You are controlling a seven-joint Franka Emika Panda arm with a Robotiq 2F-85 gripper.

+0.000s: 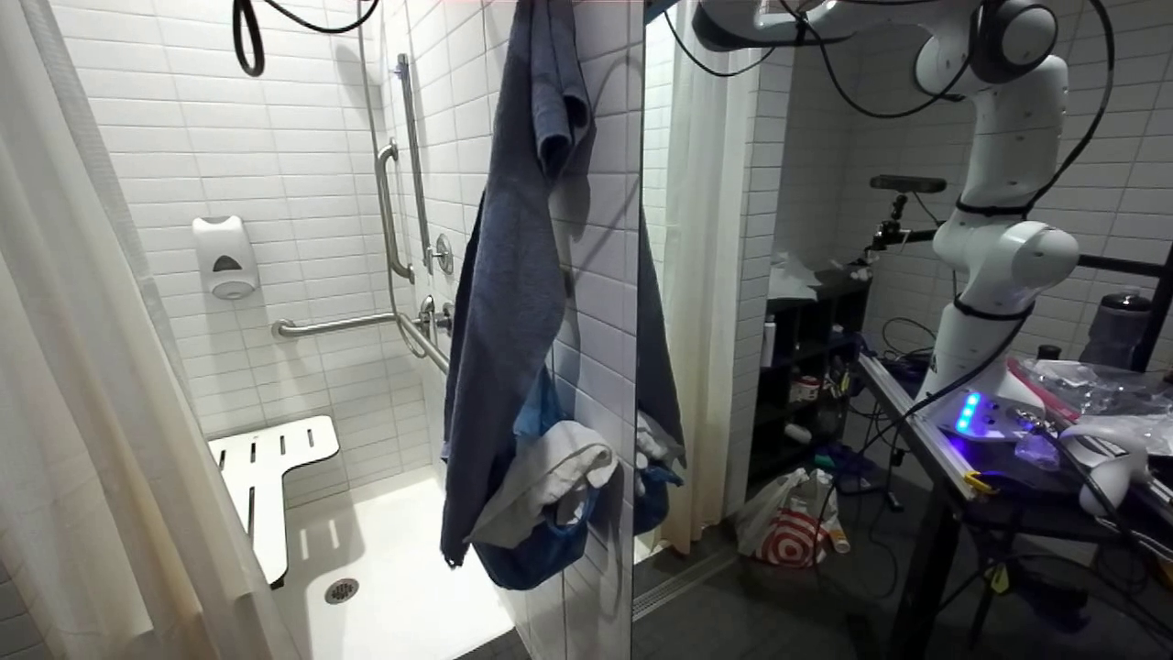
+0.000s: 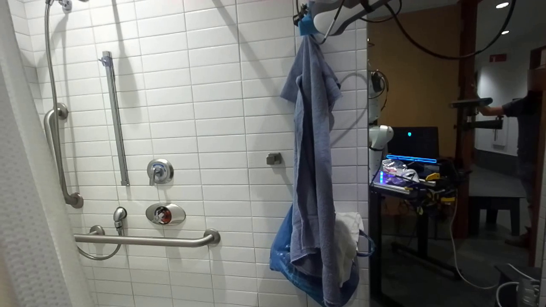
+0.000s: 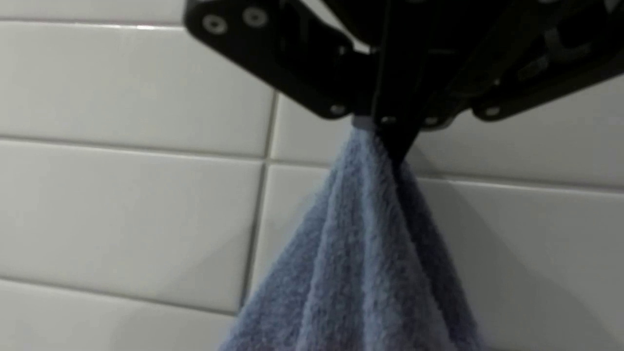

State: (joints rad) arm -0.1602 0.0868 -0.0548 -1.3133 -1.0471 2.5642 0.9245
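The white tiled wall (image 2: 213,111) is the largest thing in my views. My arm (image 1: 1013,137) comes next, its near half showing at the right of an exterior view, apparently as a reflection. It stands on a table (image 1: 947,463), base glowing blue, and climbs almost upright through a rounded joint to a thick one near the top edge. There it folds over, so the farther links run close to level until they leave the picture. In an exterior view I also see a white link enter at the top, close above and beside the peak of the blue-grey towel (image 2: 313,170).

The towel hangs long and narrow in front of the wall, gathered to a point at the top and creased into upright folds. Its lower part falls in front of a blue bag (image 2: 281,256), and a white cloth (image 1: 550,467) spills over that bag's rim.

In my wrist view the gripper (image 3: 382,124) reaches in from the top, tips downward, linkages spread to either side. I have it pinched narrow on the towel's gathered peak, near the tiles; whether the towel touches them I cannot tell. Smallest is a square metal fixture (image 2: 274,159) on the wall, beside the towel's middle.
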